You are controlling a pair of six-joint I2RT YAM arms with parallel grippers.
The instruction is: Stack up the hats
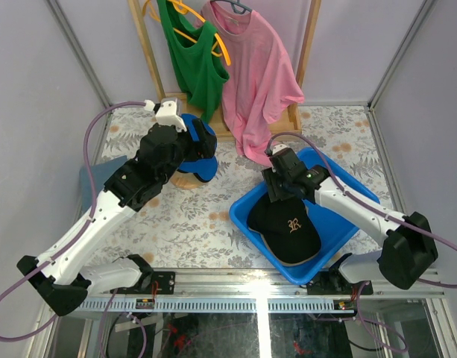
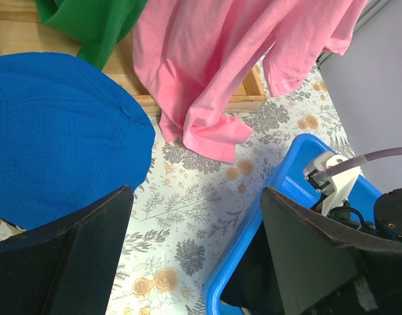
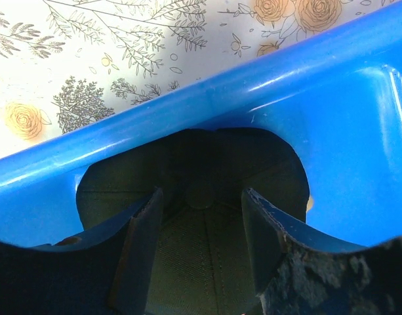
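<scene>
A black hat (image 1: 289,227) with an embroidered letter lies in the blue bin (image 1: 340,190) at the right. My right gripper (image 1: 282,195) is down on its crown. In the right wrist view the black hat (image 3: 207,256) fills the space between the spread fingers (image 3: 143,243), and the right gripper (image 3: 202,197) stands open astride the crown button. A royal blue hat (image 1: 200,160) sits at the back left, with my left gripper (image 1: 200,140) just above it. In the left wrist view the left gripper (image 2: 195,197) is open over bare tablecloth, the blue hat (image 2: 56,131) to its left.
A green top (image 1: 191,60) and a pink T-shirt (image 1: 258,74) hang from a wooden rack at the back. A folded grey-blue cloth (image 1: 100,177) lies at the left edge. A wooden stand (image 1: 185,182) shows under the blue hat. The bin's rim (image 2: 256,223) lies beside the right gripper.
</scene>
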